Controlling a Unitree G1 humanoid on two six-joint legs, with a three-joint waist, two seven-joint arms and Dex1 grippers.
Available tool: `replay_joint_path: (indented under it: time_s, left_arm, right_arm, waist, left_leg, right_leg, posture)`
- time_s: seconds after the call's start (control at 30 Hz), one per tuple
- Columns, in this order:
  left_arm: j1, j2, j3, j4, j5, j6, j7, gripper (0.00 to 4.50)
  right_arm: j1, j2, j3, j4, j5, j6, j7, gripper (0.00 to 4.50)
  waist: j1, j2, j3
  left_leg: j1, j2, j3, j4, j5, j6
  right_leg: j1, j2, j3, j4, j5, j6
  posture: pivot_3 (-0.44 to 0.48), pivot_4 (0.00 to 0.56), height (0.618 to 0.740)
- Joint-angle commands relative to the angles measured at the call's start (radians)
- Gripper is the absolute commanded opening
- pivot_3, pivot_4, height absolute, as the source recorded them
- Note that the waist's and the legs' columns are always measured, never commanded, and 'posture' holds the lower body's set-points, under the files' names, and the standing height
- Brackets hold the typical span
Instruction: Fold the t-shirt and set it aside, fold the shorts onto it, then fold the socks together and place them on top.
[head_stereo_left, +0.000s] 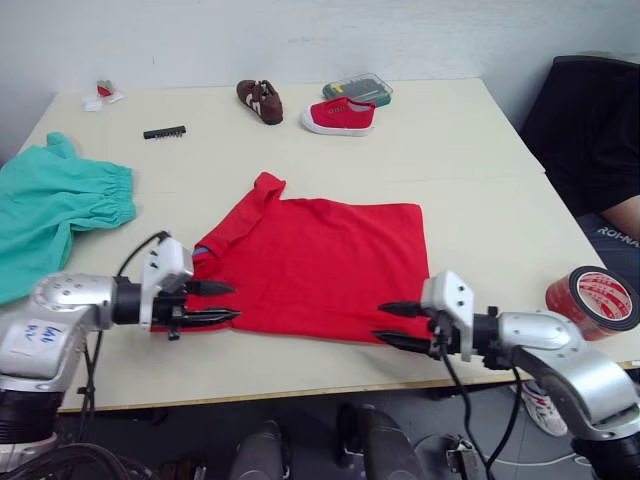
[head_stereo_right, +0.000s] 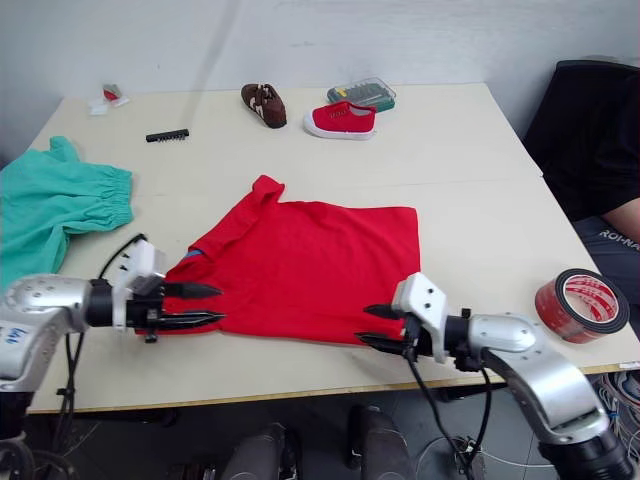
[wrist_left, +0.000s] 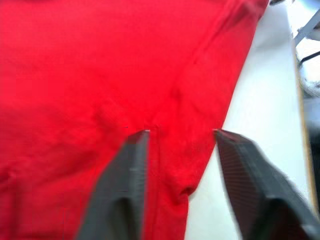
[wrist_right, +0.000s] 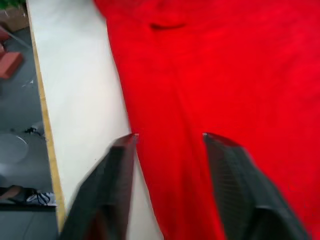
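I have my right gripper (head_stereo_left: 403, 326) nearest me at the near edge of the t-shirt (head_stereo_left: 320, 262), fingers parted and holding nothing. My left gripper (head_stereo_left: 222, 302) sits at the shirt's collar end, also parted, the hem between its fingers but not clamped. The shirt lies flat mid-table (head_stereo_left: 470, 170); the shorts (head_stereo_left: 50, 205) lie at my far left.

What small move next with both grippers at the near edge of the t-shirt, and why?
Probably ease both grippers forward and close on the hem. The left gripper and right gripper are open, straddling the near edge of the t-shirt, which lies flat and ungripped on the table; a grasp there starts the fold.
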Motion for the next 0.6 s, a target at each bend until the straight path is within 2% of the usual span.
replay_joint_path:
  time_s: [0.03, 0.07, 0.1, 0.13, 0.23, 0.37, 0.43, 0.6]
  left_arm:
    - [0.018, -0.008, -0.036, 0.057, 0.073, -0.112, 0.024, 0.90]
    - [0.021, -0.008, -0.052, 0.076, 0.099, -0.131, 0.037, 0.51]
    - [0.024, -0.005, -0.067, 0.102, 0.133, -0.158, 0.053, 0.19]
    - [0.028, 0.002, -0.076, 0.123, 0.160, -0.178, 0.066, 0.04]
    - [0.065, 0.043, -0.065, 0.187, 0.202, -0.248, 0.068, 0.04]
    - [0.102, 0.089, -0.024, 0.275, 0.206, -0.326, 0.064, 0.04]
    - [0.108, 0.116, 0.008, 0.304, 0.192, -0.337, 0.060, 0.04]
    - [0.123, 0.172, 0.089, 0.359, 0.151, -0.352, 0.026, 0.04]
  right_arm:
    - [-0.032, 0.021, 0.067, 0.047, -0.087, -0.060, -0.019, 0.66]
    - [-0.033, 0.021, 0.085, 0.065, -0.110, -0.066, -0.022, 0.23]
    - [-0.032, 0.018, 0.101, 0.083, -0.132, -0.070, -0.024, 0.00]
    - [-0.027, 0.012, 0.112, 0.098, -0.153, -0.075, -0.026, 0.00]
    - [0.015, -0.024, 0.113, 0.130, -0.196, -0.118, -0.012, 0.00]
    - [0.101, -0.082, 0.043, 0.139, -0.195, -0.164, 0.001, 0.00]
    - [0.154, -0.118, -0.021, 0.147, -0.187, -0.191, 0.009, 0.00]
    - [0.242, -0.163, -0.174, 0.133, -0.112, -0.224, 0.061, 0.00]
  waist:
    - [-0.001, 0.000, 0.000]
    - [-0.001, 0.000, 0.000]
    - [-0.001, 0.000, 0.000]
    - [-0.001, 0.000, 0.000]
    - [-0.001, 0.000, -0.002]
    - [-0.001, 0.003, -0.010]
    - [-0.001, 0.003, -0.012]
    - [0.003, 0.003, -0.013]
  left_leg:
    - [0.000, 0.000, 0.000, 0.000, 0.000, 0.000]
    - [0.001, 0.000, 0.000, 0.000, 0.000, 0.000]
    - [0.000, 0.000, 0.000, 0.000, 0.000, 0.000]
    - [0.001, 0.000, 0.000, 0.000, 0.000, 0.000]
    - [0.001, 0.001, 0.000, 0.000, -0.001, 0.001]
    - [0.004, 0.001, 0.000, -0.002, -0.003, 0.002]
    - [0.005, 0.002, 0.000, -0.002, -0.007, 0.008]
    - [0.006, 0.002, 0.000, -0.002, -0.008, 0.008]
  right_leg:
    - [0.000, 0.000, 0.000, 0.000, 0.000, 0.000]
    - [0.000, 0.000, 0.000, 0.000, 0.000, 0.000]
    - [0.000, 0.000, 0.000, 0.000, 0.000, -0.001]
    - [0.000, 0.000, -0.001, 0.000, -0.001, -0.001]
    - [0.000, 0.000, -0.001, -0.001, -0.001, -0.001]
    - [0.003, -0.001, -0.002, -0.002, -0.001, -0.002]
    - [0.004, -0.001, -0.002, -0.003, -0.001, -0.002]
    - [0.006, -0.001, -0.002, -0.005, -0.001, -0.002]
  posture:
    - [0.000, 0.150, 0.740]
    - [0.000, 0.150, 0.740]
    - [0.000, 0.150, 0.740]
    - [0.000, 0.150, 0.740]
    - [0.000, 0.150, 0.740]
    - [0.000, 0.150, 0.740]
    - [0.000, 0.150, 0.740]
    - [0.000, 0.150, 0.740]
